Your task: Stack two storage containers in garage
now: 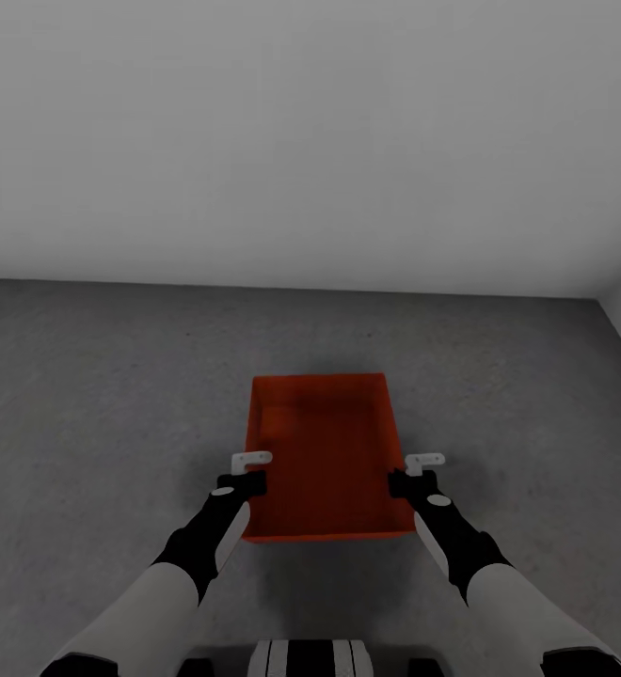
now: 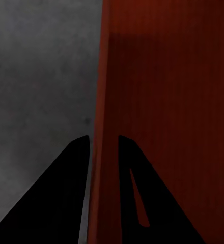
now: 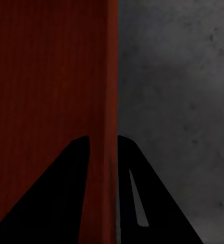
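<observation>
the storage container [image 1: 322,461] is the landmark here: one orange-red open bin held low over the dark grey floor [image 1: 94,376] of the garage, its long axis running straight away from the robot toward the white wall [image 1: 310,141]. on the container's left side, the left gripper [image 1: 250,463] straddles the left long wall; in the left wrist view its fingers [image 2: 66,188] sit one outside and one inside that wall [image 2: 101,101], closed onto it. on the container's right side, the right gripper [image 1: 425,463] mirrors this, its fingers [image 3: 66,188] pinching the right long wall [image 3: 111,76]. both arms are equally near, each gripping toward the near end of its wall. i cannot tell whether the base touches the floor yet. bare floor lies all round the container, the wall well beyond its far end, so there is open room to set it straight down.
</observation>
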Tool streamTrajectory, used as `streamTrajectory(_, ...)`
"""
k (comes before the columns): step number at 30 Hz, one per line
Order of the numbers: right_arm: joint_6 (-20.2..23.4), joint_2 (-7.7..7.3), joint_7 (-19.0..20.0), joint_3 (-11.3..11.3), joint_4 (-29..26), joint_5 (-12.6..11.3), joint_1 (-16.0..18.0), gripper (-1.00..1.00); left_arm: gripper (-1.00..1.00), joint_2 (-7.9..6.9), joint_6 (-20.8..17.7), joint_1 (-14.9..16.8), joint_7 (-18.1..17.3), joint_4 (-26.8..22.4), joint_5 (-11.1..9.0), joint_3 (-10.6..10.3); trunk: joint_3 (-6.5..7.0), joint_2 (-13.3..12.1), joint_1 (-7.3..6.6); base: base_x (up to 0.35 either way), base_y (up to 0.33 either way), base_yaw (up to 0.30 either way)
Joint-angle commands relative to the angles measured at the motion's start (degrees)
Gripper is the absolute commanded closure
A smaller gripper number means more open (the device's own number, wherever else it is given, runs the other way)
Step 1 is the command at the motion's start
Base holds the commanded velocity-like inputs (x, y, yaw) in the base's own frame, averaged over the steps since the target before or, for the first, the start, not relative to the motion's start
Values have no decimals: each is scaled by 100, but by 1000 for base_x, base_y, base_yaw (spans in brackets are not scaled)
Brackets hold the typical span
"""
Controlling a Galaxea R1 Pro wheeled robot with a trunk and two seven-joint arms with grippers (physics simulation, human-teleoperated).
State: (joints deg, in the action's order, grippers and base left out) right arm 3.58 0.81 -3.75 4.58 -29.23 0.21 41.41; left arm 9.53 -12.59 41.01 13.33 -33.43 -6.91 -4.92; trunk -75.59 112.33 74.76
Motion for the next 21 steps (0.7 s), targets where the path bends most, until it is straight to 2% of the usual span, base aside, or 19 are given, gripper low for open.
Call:
streamTrajectory(1, 38, -11, -99, 17, -4, -65, -1, 100, 100, -12, 72, 3, 99, -421, -381, 35, -22, 43, 22, 0, 0, 0)
streamTrajectory(21, 38, -11, -99, 17, -4, -63, -1, 100, 100, -12, 72, 3, 99, -416, -381, 35, -381, 845, 461, 0, 0, 0)
